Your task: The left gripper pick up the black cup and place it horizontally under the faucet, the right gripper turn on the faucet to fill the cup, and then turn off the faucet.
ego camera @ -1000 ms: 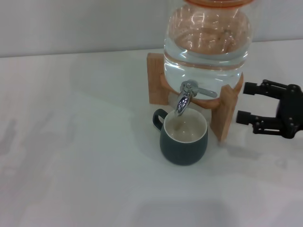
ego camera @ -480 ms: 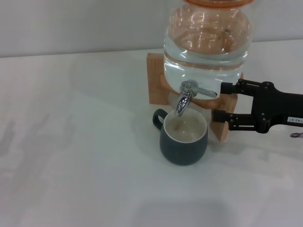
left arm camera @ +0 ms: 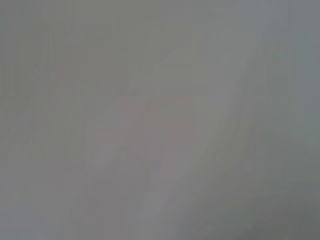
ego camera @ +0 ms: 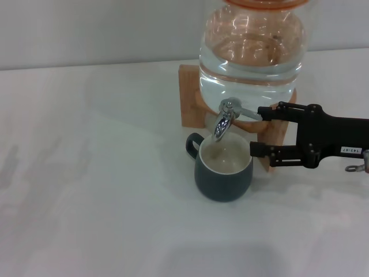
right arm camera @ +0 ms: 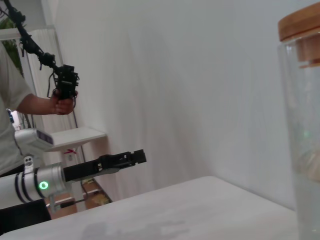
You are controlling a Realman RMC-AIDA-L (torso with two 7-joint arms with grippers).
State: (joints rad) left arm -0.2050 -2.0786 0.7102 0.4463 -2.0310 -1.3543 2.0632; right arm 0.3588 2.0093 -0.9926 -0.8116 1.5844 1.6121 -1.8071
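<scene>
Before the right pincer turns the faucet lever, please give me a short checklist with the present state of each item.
1. Squat dark charcoal cup with cream inside stands upright under the small chrome faucet: ok.
2. Spout is above the cup opening: ok.
3. Long black right pincer is open, upper finger at the thin lever's tip: ok.
4. Lever is between the fingers: no.
5. Left pincer is off the table, away from the cup: ok.
6. Clear water jar holds water: ok.

On the white table (ego camera: 86, 173): 1 black cup (ego camera: 223, 173), 1 clear water jar (ego camera: 252, 52) with 1 faucet (ego camera: 226, 118) on 1 wooden stand (ego camera: 278, 138). 2 grippers show: right gripper (ego camera: 256, 130), left gripper (right arm camera: 135, 157).
</scene>
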